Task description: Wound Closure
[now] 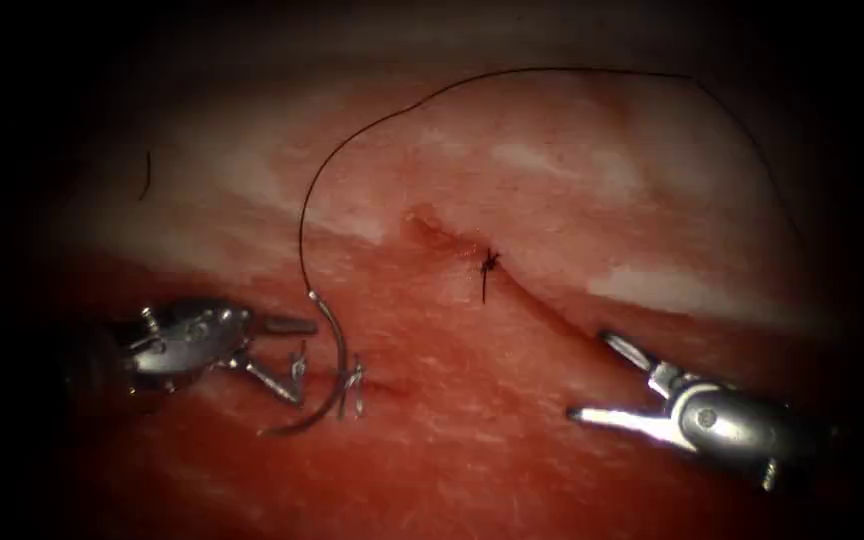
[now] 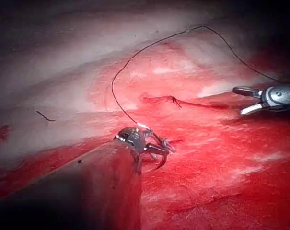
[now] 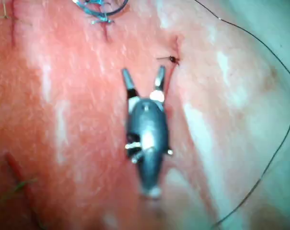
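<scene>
Curved steel needle (image 1: 327, 375) lay free on red pork tissue (image 1: 472, 450) left of dark slanting cut (image 1: 542, 305), black thread (image 1: 512, 72) trailing; left driver (image 1: 287, 360) and right driver (image 1: 602, 380) wide, empty; regrasp judged due, needing a mid-curve hold.

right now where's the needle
In the endoscope view the needle lies on the tissue left of the cut, beside the left pincer, whose jaws are open and hold nothing.
</scene>
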Robot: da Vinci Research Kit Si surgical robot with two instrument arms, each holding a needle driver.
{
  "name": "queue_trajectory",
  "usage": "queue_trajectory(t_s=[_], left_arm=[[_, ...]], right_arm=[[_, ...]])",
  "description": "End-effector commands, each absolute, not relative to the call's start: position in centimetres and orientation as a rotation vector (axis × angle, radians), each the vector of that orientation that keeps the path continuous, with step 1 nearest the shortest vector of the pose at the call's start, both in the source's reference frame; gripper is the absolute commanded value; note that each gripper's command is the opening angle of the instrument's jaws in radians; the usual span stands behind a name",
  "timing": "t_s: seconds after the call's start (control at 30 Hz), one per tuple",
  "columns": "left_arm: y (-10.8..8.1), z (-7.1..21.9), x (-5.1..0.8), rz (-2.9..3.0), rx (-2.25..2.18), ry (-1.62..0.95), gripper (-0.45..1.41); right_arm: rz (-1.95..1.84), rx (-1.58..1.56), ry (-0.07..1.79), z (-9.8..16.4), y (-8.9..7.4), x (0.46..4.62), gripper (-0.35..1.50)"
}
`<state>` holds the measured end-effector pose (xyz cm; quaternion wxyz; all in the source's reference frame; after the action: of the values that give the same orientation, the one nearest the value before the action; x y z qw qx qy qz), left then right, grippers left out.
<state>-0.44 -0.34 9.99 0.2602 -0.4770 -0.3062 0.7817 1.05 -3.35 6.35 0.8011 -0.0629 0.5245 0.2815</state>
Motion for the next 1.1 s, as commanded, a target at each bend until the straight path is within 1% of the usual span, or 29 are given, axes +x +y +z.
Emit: queue_trajectory(t_s=[0.03, 0.23, 0.33, 0.5, 0.67, 0.77, 0.97, 1.1], left_arm=[[-0.40, 10.00, -0.52, 2.123, -1.252, -0.835, 0.52], [-0.43, 9.72, -0.60, 2.167, -1.088, -0.714, 0.64], [-0.46, 9.69, -0.61, 2.210, -0.981, -0.667, 0.76], [-0.55, 9.70, -0.65, 2.248, -0.826, -0.624, 0.78], [-0.67, 9.75, -0.73, 2.268, -0.753, -0.606, 0.68], [-0.74, 9.80, -0.82, 2.295, -0.750, -0.611, 0.51], [-0.77, 9.85, -0.92, 2.341, -0.793, -0.631, 0.26], [-0.78, 9.88, -0.89, 2.347, -0.791, -0.636, 0.12]], right_arm=[[0.605, -0.135, 1.126, 6.42, -3.35, 1.11, 1.38], [0.605, -0.137, 1.126, 6.43, -3.36, 1.13, 1.35], [0.603, -0.135, 1.122, 6.45, -3.37, 1.15, 1.35], [0.601, -0.134, 1.117, 6.47, -3.38, 1.17, 1.35], [0.601, -0.134, 1.115, 6.47, -3.39, 1.19, 1.35], [0.599, -0.133, 1.113, 6.48, -3.40, 1.20, 1.33], [0.598, -0.133, 1.111, 6.49, -3.40, 1.20, 1.33], [0.598, -0.133, 1.110, 6.50, -3.40, 1.21, 1.33]])
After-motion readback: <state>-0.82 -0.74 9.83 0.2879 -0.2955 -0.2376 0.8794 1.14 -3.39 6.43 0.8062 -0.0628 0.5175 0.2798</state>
